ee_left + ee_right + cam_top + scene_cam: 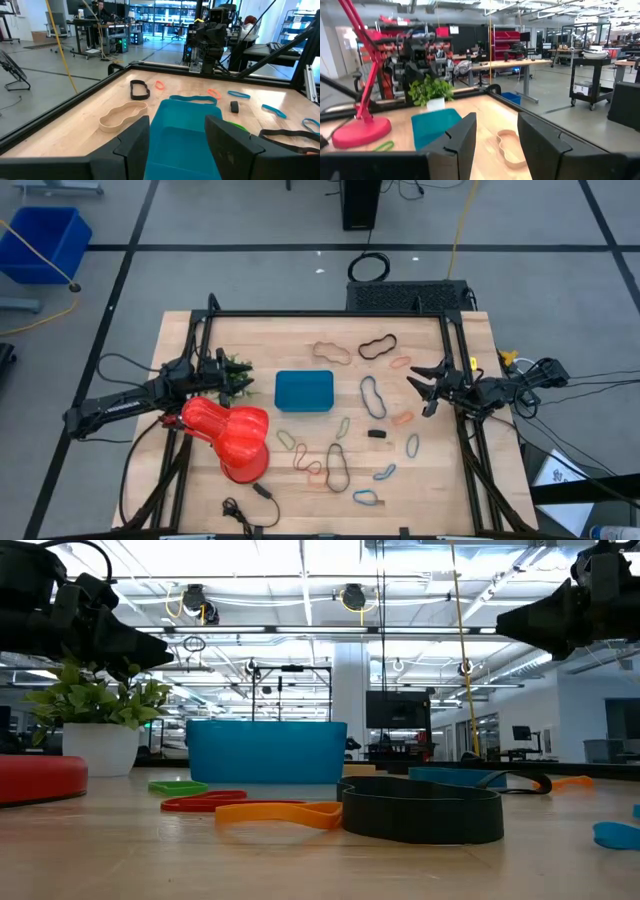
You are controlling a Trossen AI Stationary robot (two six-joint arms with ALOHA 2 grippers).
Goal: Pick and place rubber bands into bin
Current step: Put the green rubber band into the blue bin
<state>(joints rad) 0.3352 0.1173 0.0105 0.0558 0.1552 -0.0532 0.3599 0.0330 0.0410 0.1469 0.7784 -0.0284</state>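
Evidently unlabelled, the bin (303,391) sits among rubber bands (337,465)

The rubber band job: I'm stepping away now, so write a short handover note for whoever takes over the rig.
Left gripper: jaws open, empty, raised by the plant, left of the bin.
Right gripper: jaws open, empty, raised over the table's right side.
Bin: mid-table, looks empty in the high view.
Rubber bands: scattered behind, right of and in front of the bin; the tan one and black one lie farthest back.
Done: nothing binned.
Left: every band.
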